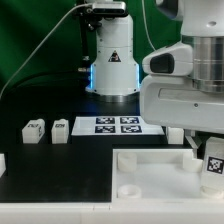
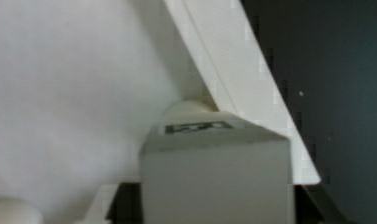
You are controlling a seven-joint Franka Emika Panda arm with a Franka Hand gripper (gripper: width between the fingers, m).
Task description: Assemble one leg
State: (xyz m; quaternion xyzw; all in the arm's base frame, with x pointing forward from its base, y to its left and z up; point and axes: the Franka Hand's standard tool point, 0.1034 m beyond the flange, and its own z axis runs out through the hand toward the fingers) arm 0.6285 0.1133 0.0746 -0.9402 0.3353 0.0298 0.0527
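Gripping the leg between closed jaws, as best the two views allow, the end effector hangs at the exterior view's right edge, over the near right part of the tray. The wrist view supports this: the leg runs up the middle of the picture with its tag facing the camera, and its far end meets the tray's raised rim. The fingers themselves are barely visible there, so the grip is inferred, not confirmed.

Step in hand, by judgement: turning the leg in a corner of the tray to screw it in. How far the tip has entered the hole cannot be told, since the corner is hidden behind the leg in one view and cut off in the other.

Next move, by judgement: turn the leg, then open, turn back and grip it again. The rim lies close alongside the leg.

Surroundings: two spare legs stand side by side on the bench at the exterior view's left, well apart from the work. The marker board lies flat beyond the tray. A further small white block sits just to the board's right, close under the arm; it may be another leg. Nothing loose lies between the end effector and the tray corner.
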